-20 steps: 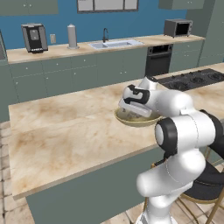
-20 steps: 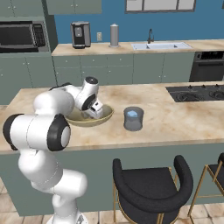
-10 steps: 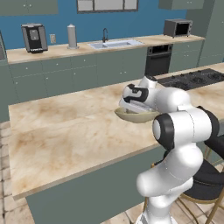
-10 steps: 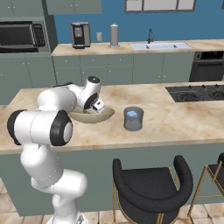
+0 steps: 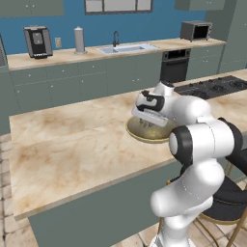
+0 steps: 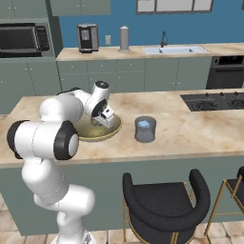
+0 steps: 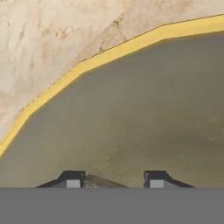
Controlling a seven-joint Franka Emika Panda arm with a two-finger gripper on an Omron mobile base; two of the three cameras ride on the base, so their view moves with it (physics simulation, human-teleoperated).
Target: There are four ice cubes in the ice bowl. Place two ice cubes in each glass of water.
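The olive-gold ice bowl [image 5: 137,134] sits on the island counter near its front edge, with its brassy rim [image 7: 87,64] curving across the hand view. My gripper [image 7: 113,180] reaches down inside the bowl [image 6: 112,129], open, and its dark fingertips [image 7: 72,178] stand apart just above the bowl's floor. No ice cube can be made out; my hand hides much of the bowl's inside in both base views. One grey glass of water [image 6: 145,128] stands just to the right of the bowl, with a pale blue surface at its top. The second glass is hidden.
A black cooktop [image 6: 214,101] lies in the counter to the right. Dark stools [image 6: 164,209] stand at the near side of the island. Along the back counter are a coffee machine [image 6: 87,37], a tall pale grey canister [image 6: 124,38] and a sink [image 6: 174,49].
My hand has stayed at about the same depth in the bowl. The bowl has tipped, its near rim now lower, and the glass has stayed where it was.
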